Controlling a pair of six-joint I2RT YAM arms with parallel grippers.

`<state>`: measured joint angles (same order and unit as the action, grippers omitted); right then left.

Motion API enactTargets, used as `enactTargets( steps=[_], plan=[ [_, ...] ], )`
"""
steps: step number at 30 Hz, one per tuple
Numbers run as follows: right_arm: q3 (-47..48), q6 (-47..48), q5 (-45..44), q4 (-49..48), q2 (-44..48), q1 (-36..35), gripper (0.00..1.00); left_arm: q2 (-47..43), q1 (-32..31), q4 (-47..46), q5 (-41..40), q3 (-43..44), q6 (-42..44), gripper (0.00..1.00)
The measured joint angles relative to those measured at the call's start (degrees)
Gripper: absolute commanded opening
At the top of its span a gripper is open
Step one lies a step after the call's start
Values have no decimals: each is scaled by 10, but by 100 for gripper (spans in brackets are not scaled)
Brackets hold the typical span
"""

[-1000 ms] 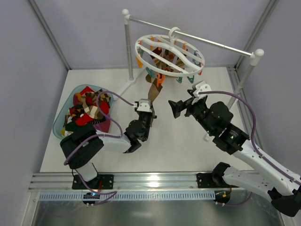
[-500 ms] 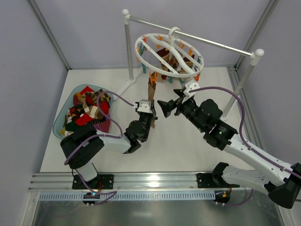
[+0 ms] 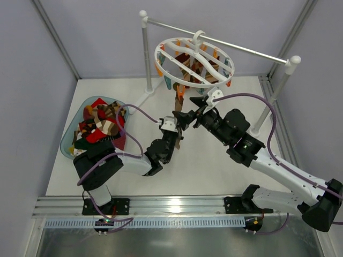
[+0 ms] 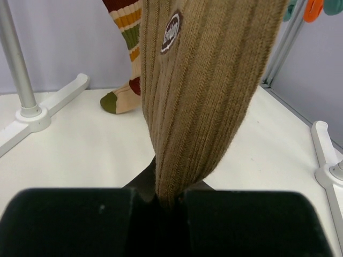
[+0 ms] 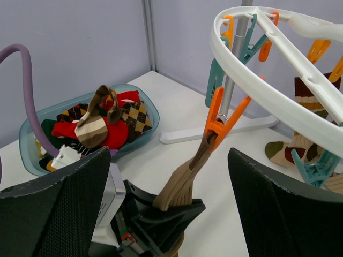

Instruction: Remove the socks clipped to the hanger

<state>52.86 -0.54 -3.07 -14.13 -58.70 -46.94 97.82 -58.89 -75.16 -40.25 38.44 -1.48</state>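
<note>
Hanger [image 3: 157, 55] hooked on white rail [image 3: 246, 50] at the back of the surface [image 3: 203, 168]. 1 tan sock [image 3: 179, 105] hangs from its near rim. Left end effector [image 3: 174, 127] is clamped partway down the sock. Right end effector [image 3: 186, 113] sits just beside it with jaws wide. Whether the 2 end effectors touch cannot be judged from above. Blue bin [image 3: 66, 140] at left holds a heap of loose socks [image 3: 99, 126]; the count is unreadable.

Left wrist: tan sock fills mid-frame, ribbed, with an oval label [image 4: 172, 25] near the top whose text is too small to read. Its middle part is pinched between the closed pads of the left end effector, and its top is cut off by the frame edge. Striped sock [image 4: 124, 64] hangs behind, partly hidden.

Right wrist: both fingers [image 5: 59, 209] are spread wide, 1 on either side of the tan sock and apart from it. Orange clip [image 5: 217, 120] on the hanger rim grips the sock's top. Left end effector below holds the sock partway down, partly cut off by the frame. The striped sock at right has its upper part hidden behind the rim.
</note>
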Motion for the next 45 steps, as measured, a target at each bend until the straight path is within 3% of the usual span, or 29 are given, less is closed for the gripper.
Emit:
enactTargets(
  steps=[14, 30, 39, 43, 45],
  plan=[
    [33, 31, -84, -3, -51, 0, 88, 14, -22, 0, 9, 14, 4, 0],
    [80, 65, -135, -5, -109, 0, 72, 29, -42, 0, 22, 27, 23, 1],
    [93, 73, -159, -4, -128, 1, 47, 35, -52, 0, 26, 36, 37, 0],
    [101, 82, -174, -6, -141, 3, 4, 38, -57, 0, 26, 38, 44, 0],
    [101, 83, -187, -11, -144, 4, 4, 39, -60, 0, 26, 38, 49, 0]
  ],
)
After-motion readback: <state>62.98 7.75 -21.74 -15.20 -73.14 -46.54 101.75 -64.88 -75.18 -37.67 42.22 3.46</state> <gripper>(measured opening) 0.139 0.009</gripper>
